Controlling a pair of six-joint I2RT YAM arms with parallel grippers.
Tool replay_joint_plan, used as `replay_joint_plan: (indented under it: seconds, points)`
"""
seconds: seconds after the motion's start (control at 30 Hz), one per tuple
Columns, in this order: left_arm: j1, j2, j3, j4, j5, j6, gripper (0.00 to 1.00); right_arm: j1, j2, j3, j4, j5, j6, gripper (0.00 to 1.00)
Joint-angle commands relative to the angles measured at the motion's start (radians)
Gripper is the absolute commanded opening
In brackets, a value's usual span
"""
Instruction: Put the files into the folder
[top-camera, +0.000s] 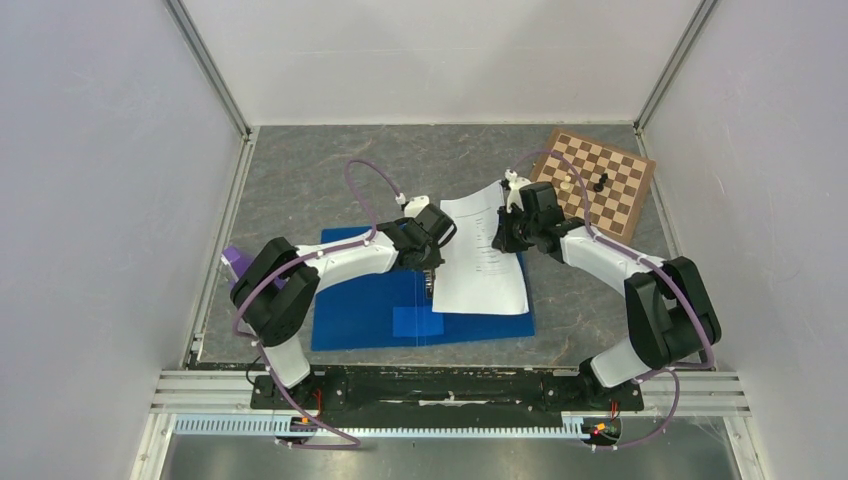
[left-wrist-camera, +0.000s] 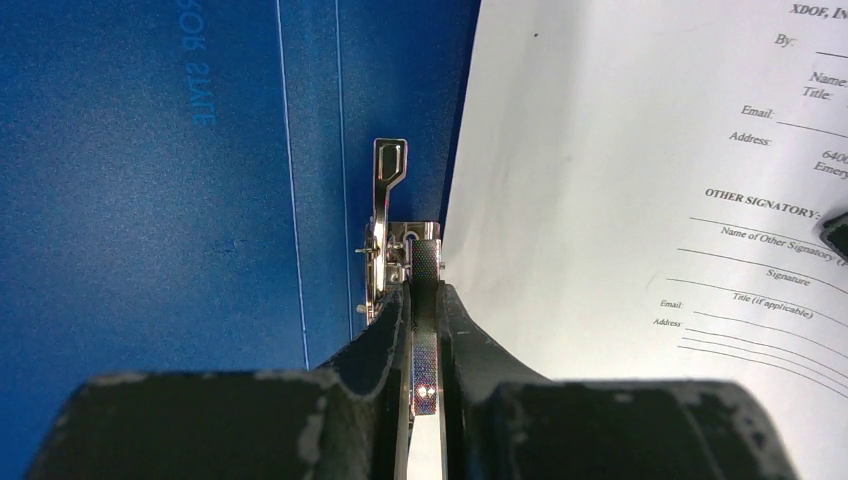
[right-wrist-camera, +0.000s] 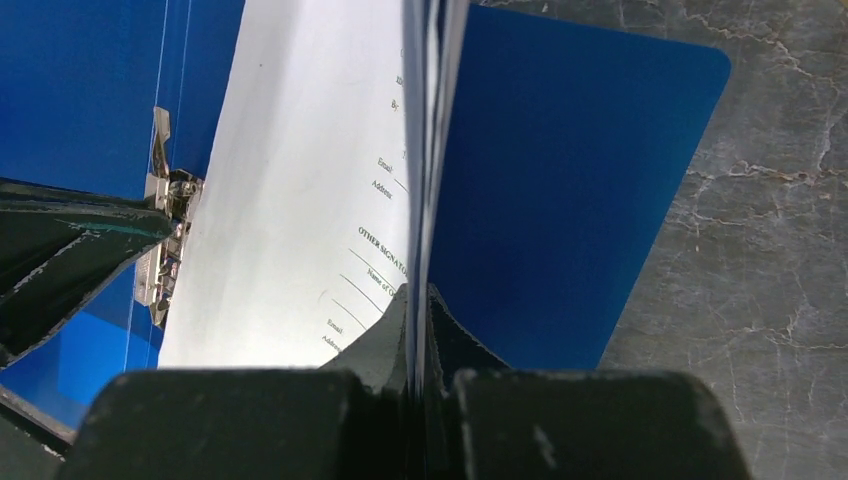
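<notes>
Left tool pinches the folder's clip lever, right tool clamps the files near the counter's middle; next, probably, seat them under it.

Glossy blue plastic folder; shiny metal clip; matt white paper files; veined, stone-look counter; wooden chessboard.

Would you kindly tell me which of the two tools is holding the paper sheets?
The right tool, shut on the raised edge of the printed sheets; the left tool instead pinches the metal clip of the blue folder.
</notes>
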Motion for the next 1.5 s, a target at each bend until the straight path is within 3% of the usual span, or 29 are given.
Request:
replay_joint_plan:
  seconds: [0.0,0.07,0.33,0.53,0.67,0.77,0.83,0.93,1.17,1.47]
  points:
    - [-0.006,-0.044,0.017,0.008,-0.050,-0.045,0.06,-0.018,-0.015,0.021,0.018,-0.053,0.021,0.00]
    - [-0.006,-0.049,0.020,0.008,-0.051,-0.025,0.13,-0.023,-0.003,0.028,0.020,-0.067,0.020,0.00]
    - [-0.005,-0.033,0.045,0.020,-0.015,0.051,0.25,-0.033,0.063,0.052,0.043,-0.152,0.008,0.00]
    - [-0.003,-0.060,0.051,0.010,-0.015,0.083,0.45,-0.033,0.104,0.056,0.037,-0.146,-0.026,0.00]
    - [0.010,-0.132,0.025,-0.015,-0.039,0.095,0.46,-0.033,0.121,0.050,0.039,-0.151,-0.032,0.00]
    - [0.032,-0.178,-0.022,-0.024,-0.049,0.091,0.41,-0.033,0.127,0.050,0.041,-0.160,-0.036,0.00]
    - [0.052,-0.190,-0.069,-0.026,-0.039,0.077,0.29,-0.033,0.129,0.052,0.041,-0.167,-0.040,0.00]
    - [0.064,-0.201,-0.134,-0.007,-0.024,0.044,0.03,-0.034,0.131,0.052,0.041,-0.173,-0.049,0.00]
    - [0.064,-0.162,-0.225,0.089,0.016,-0.040,0.02,-0.032,0.135,0.048,0.030,-0.176,-0.060,0.00]
    - [0.049,-0.088,-0.227,0.182,0.067,-0.121,0.02,-0.020,0.120,0.039,0.018,-0.168,-0.067,0.00]
